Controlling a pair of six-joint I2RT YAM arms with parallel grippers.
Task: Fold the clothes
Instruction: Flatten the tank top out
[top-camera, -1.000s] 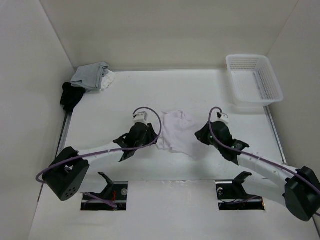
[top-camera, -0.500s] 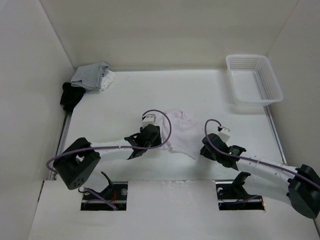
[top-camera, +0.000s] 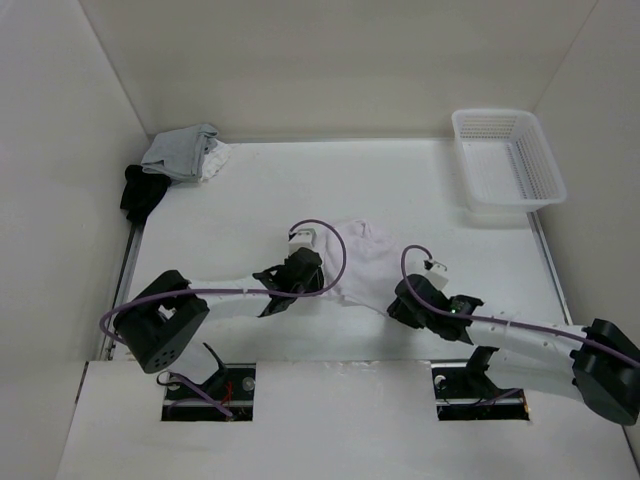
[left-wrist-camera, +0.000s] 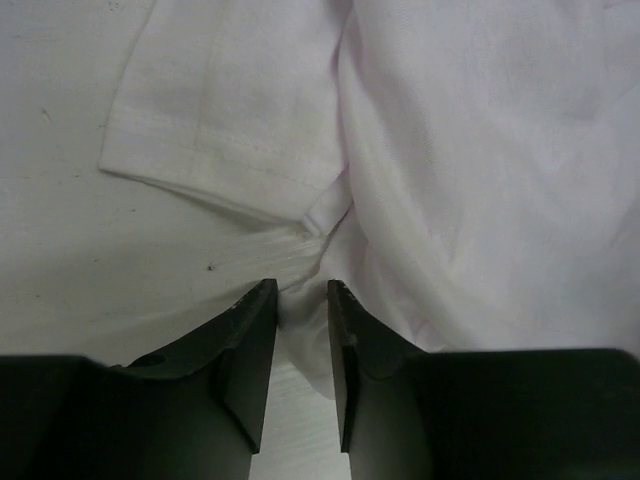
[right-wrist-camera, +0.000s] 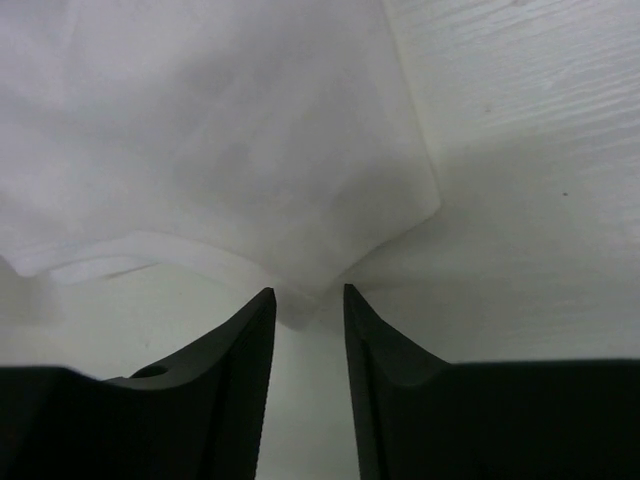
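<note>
Three views: one overhead, two at the wrists.
The high camera looks down from behind the arms; each wrist camera looks closely past its own fingertips at the shirt (top-camera: 362, 262), which all three share.

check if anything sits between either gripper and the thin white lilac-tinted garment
Nothing visible does. The left gripper has its jaws around a fold of the thin white lilac-tinted garment, and the right gripper sits at the garment's corner, with only bare white table around.

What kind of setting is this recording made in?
Probably a lab test cell for laundry folding: plain white walls enclose a white table, which holds the white garment, a folded pile and a plastic basket.
</note>
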